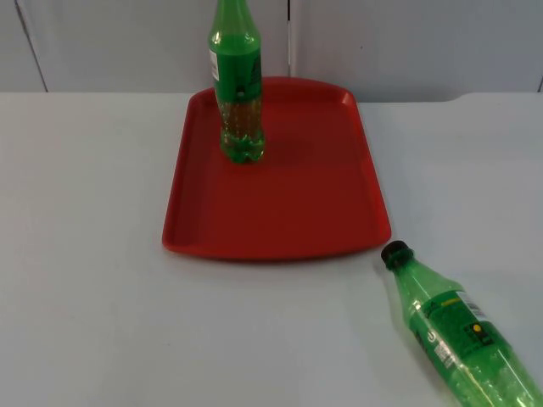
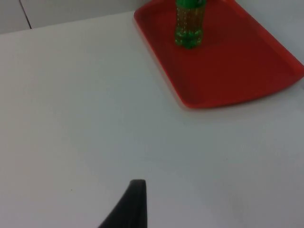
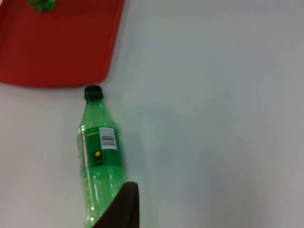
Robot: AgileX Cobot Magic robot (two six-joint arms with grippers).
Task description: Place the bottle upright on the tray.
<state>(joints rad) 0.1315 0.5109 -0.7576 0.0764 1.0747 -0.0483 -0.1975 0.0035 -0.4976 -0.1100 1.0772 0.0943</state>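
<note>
Upright bottle (image 1: 237, 85): top cut off, on tray (image 1: 288, 212).
Lying bottle (image 1: 458, 335): base cut off (cap beside the tray's corner).
Left gripper (image 2: 128, 209), right gripper (image 3: 121, 206): we couldn't tell their opening.

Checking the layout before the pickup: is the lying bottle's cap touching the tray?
Touching. The top view shows the lying bottle's cap against the tray's corner.

tray (image 1: 280, 212): red
standing bottle (image 1: 237, 93): green, white label
lying bottle (image 1: 458, 335): green, black cap, yellow-green label
table (image 1: 85, 254): white
</note>
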